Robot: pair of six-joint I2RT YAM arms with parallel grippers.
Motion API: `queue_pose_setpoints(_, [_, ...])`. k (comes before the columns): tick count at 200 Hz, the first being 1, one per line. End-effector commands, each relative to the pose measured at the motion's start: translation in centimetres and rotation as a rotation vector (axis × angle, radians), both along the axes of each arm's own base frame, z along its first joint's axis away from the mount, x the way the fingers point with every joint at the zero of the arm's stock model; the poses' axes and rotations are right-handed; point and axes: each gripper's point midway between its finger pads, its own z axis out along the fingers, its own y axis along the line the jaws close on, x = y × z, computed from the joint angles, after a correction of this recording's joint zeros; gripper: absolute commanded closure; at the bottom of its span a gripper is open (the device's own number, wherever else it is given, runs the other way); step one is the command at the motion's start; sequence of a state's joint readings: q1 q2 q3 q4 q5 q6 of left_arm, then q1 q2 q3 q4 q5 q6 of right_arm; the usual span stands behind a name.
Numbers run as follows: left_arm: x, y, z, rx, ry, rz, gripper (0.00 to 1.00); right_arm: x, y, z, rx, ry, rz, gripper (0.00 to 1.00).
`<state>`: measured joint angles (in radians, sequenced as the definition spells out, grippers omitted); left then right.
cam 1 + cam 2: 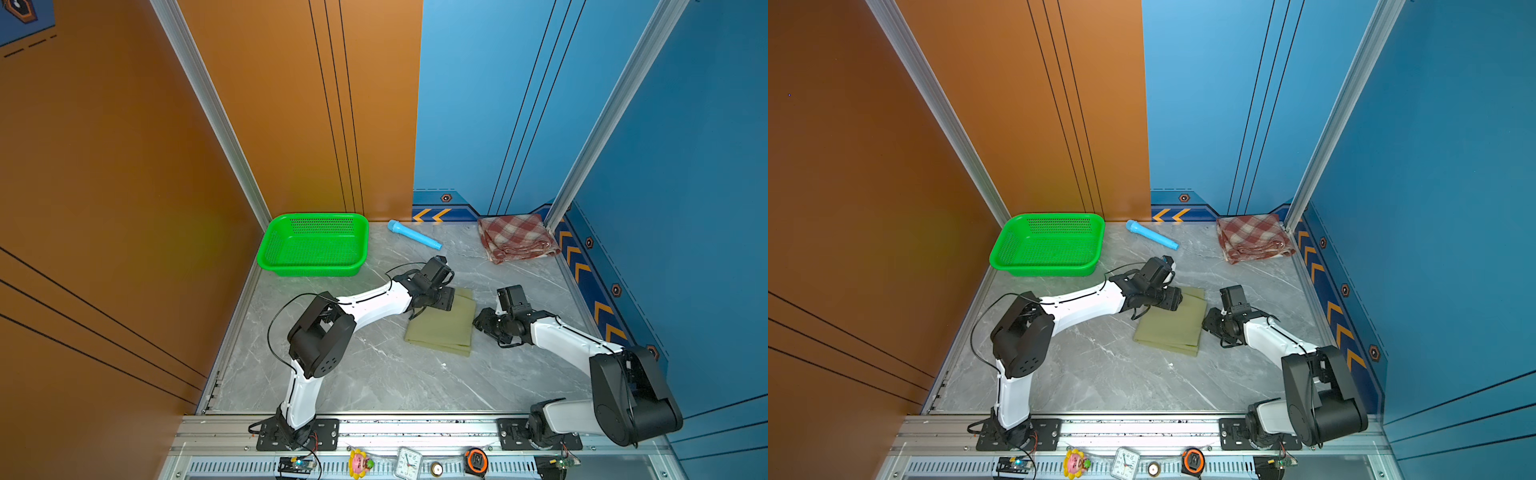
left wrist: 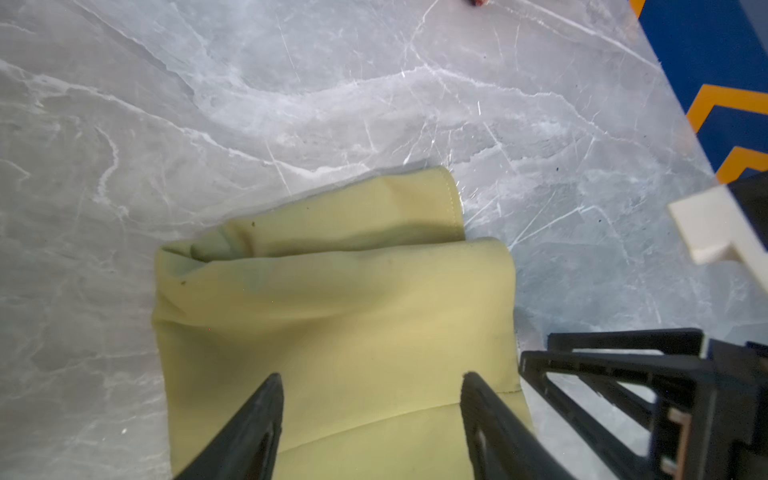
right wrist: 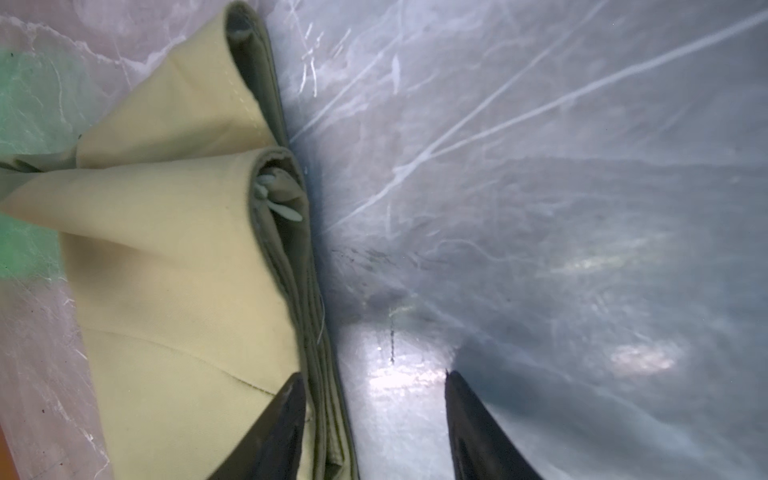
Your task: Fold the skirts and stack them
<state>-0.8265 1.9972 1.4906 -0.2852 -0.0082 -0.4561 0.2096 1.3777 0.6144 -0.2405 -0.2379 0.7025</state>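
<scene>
The olive-green skirt (image 1: 441, 326) lies folded near the middle of the desk (image 1: 374, 374), well apart from the folded plaid skirt (image 1: 517, 239) in the far right corner. The left end effector (image 2: 370, 375) hovers released over its far edge. The right end effector (image 3: 375, 374) stands released at its right edge, holding nothing. The fold looks done, so stacking probably follows: both should pinch every layer together, lift level, and set it squarely on the plaid.
</scene>
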Motion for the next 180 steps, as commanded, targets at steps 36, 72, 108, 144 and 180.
queue_pose_setpoints(36, [-0.7,1.0,-3.1,0.147,0.015,-0.031,0.33,0.0,1.7,-0.6,0.089,0.039,0.030,0.46])
queue_pose_setpoints(72, [-0.9,1.4,-6.0,0.206,0.048,-0.031,0.35,-0.1,2.5,-1.4,0.110,0.057,0.036,0.46])
queue_pose_setpoints(108, [-1.2,1.8,-8.0,0.251,0.068,-0.035,0.39,-0.6,3.0,-2.3,0.128,0.077,0.033,0.46])
queue_pose_setpoints(144, [-1.8,2.0,-9.3,0.275,0.087,-0.043,0.43,-1.3,3.4,-3.5,0.126,0.110,0.032,0.48])
queue_pose_setpoints(180, [-2.1,2.6,-10.1,0.289,0.104,-0.041,0.44,-2.1,3.6,-4.9,0.125,0.143,0.017,0.51])
